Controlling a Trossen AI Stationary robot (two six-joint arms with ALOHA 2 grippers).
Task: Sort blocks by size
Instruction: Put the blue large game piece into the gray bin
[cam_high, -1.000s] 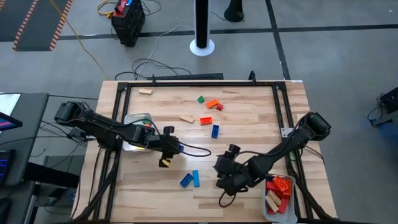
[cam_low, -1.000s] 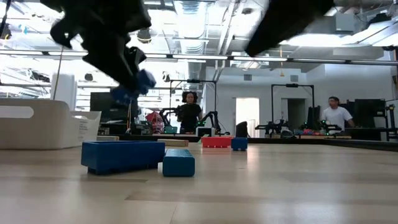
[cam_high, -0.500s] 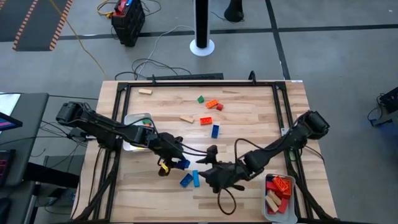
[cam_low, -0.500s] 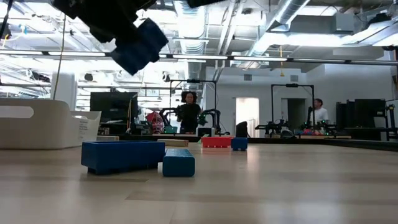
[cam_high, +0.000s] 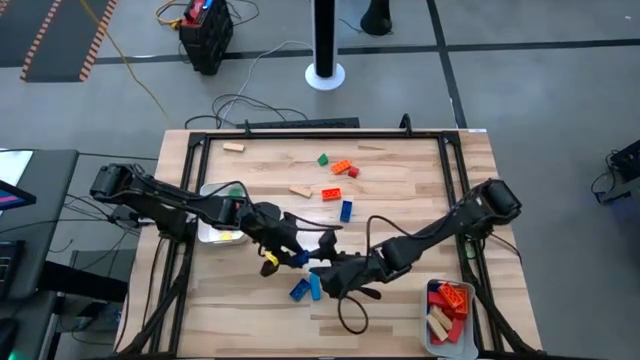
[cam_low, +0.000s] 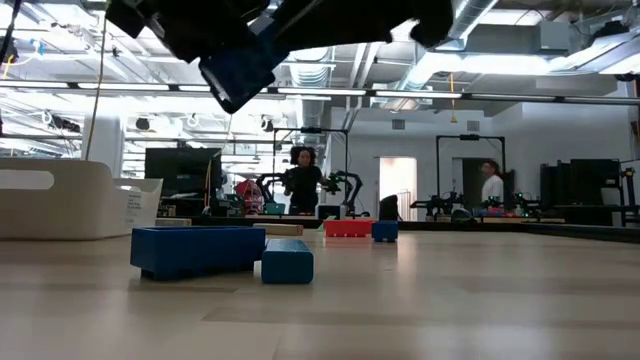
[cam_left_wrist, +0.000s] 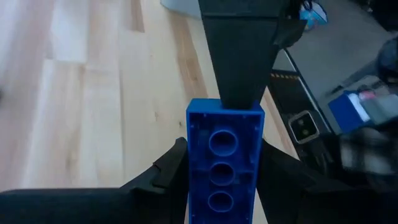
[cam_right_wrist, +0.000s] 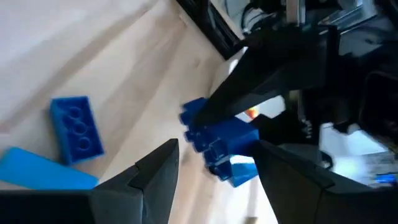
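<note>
1. Two arms meet over the near-centre of the bench (cam_high: 400, 190). Left gripper (cam_high: 290, 255) has its jaws pinching a dark blue brick (cam_left_wrist: 224, 158), held clear of the wood.
2. Left wrist view: brick sits lengthwise between the two dark fingers (cam_left_wrist: 168, 171), three round holes showing on its upper face.
3. Low view: the same held brick (cam_low: 240, 70) hangs high above the bench surface, tilted.
4. Right gripper (cam_high: 335, 275) sits just beside the left one, facing it. Right wrist view: jaws spread, nothing between them; the held brick (cam_right_wrist: 217, 140) lies just ahead of the fingers (cam_right_wrist: 158, 168).
5. Just below the grippers in the high view, two blue pieces lie on the bench, touching or nearly so: a dark blue block (cam_high: 299, 290) and a light blue bar (cam_high: 314, 287). Low view shows them as a long blue bar (cam_low: 197, 250) with a shorter block (cam_low: 287, 262) beside its right end.
6. Farther up the bench, well apart from the arms: a blue bar (cam_high: 346, 210), an orange block (cam_high: 331, 194), a tan bar (cam_high: 300, 190), an orange-and-red cluster (cam_high: 345, 168), a green cube (cam_high: 323, 159), and a tan piece (cam_high: 234, 147) near the far left corner.
7. White tray (cam_high: 432, 335) at the near right corner holds red, orange and tan pieces. Second white tray (cam_high: 208, 192) at the left edge, partly covered by the left arm; green, yellow and red-orange colours show in it.
8. Low view: people stand in the room beyond.
</note>
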